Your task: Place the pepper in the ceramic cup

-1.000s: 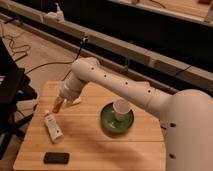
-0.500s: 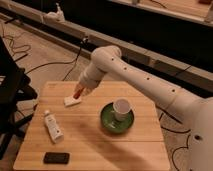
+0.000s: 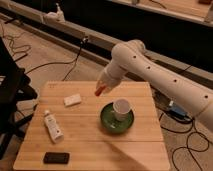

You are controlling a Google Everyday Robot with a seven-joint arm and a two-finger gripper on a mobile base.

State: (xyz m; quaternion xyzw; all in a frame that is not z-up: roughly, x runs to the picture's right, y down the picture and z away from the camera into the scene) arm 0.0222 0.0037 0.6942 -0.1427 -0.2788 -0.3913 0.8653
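Note:
The orange-red pepper (image 3: 100,90) hangs in the air above the wooden table (image 3: 90,132), held at its upper end by my gripper (image 3: 103,85), which is shut on it. The white ceramic cup (image 3: 121,108) stands upright in a dark green round dish (image 3: 116,119) right of the table's middle. The pepper is up and to the left of the cup, a short way from its rim. My white arm (image 3: 165,80) reaches in from the right.
A white tube with a label (image 3: 52,126) lies at the table's left. A small white block (image 3: 72,100) sits near the back left. A black flat device (image 3: 56,158) lies at the front left edge. Cables run over the floor behind.
The arm has swung right, carrying the pepper from the table's left side up toward the cup. A small white block now shows where the gripper was.

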